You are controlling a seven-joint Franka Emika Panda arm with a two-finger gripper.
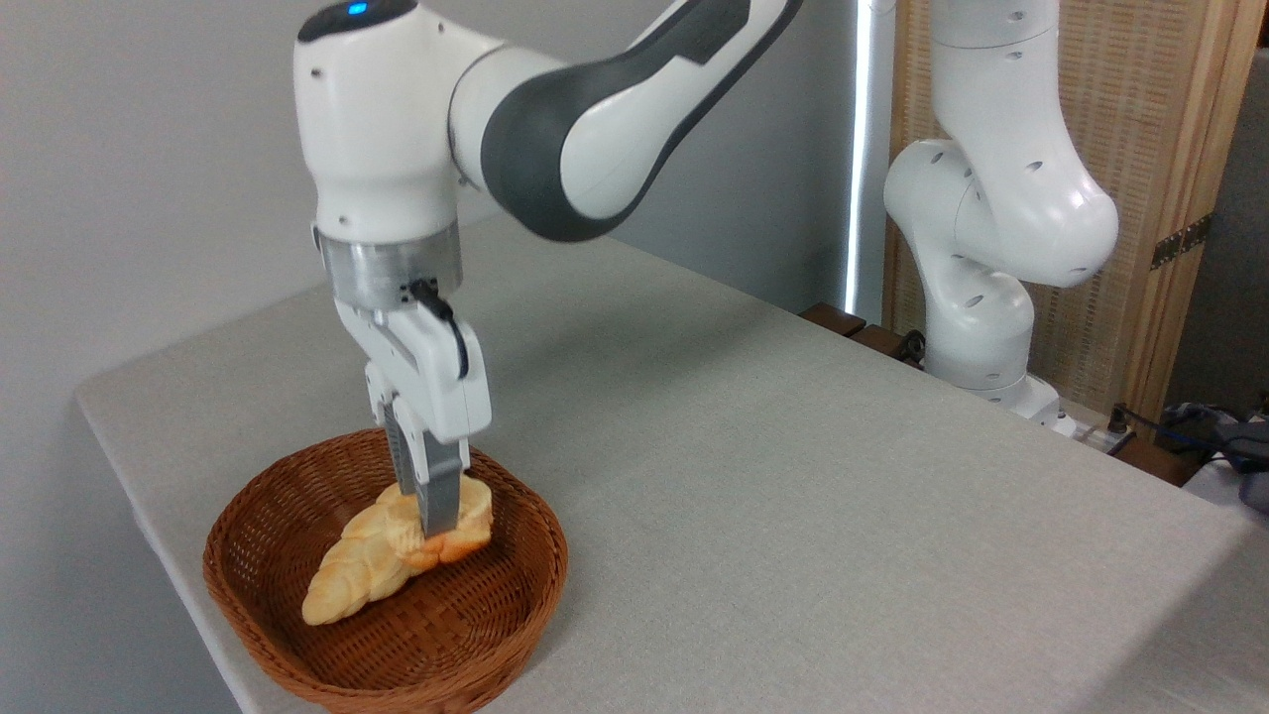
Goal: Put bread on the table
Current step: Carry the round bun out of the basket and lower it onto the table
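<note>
The bread [466, 524] was not yet out of the wicker basket [297, 654], lying beside the braided loaf [352, 575] with the gripper [428, 516] lowered onto it, fingers seemingly closed around it, so lifting and setting it on the table [793, 476] remained.

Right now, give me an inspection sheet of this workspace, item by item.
Surface: table covered in grey-beige cloth, mostly bare.
Job's things: bread in the wicker basket, against the braided loaf.
Clutter: nothing seen.
Grippers: gripper lowered into the basket, fingers at the bread; grip cannot be told.
Cables: black cable on the wrist; wires behind the table at right.
Surroundings: grey wall, woven screen.
</note>
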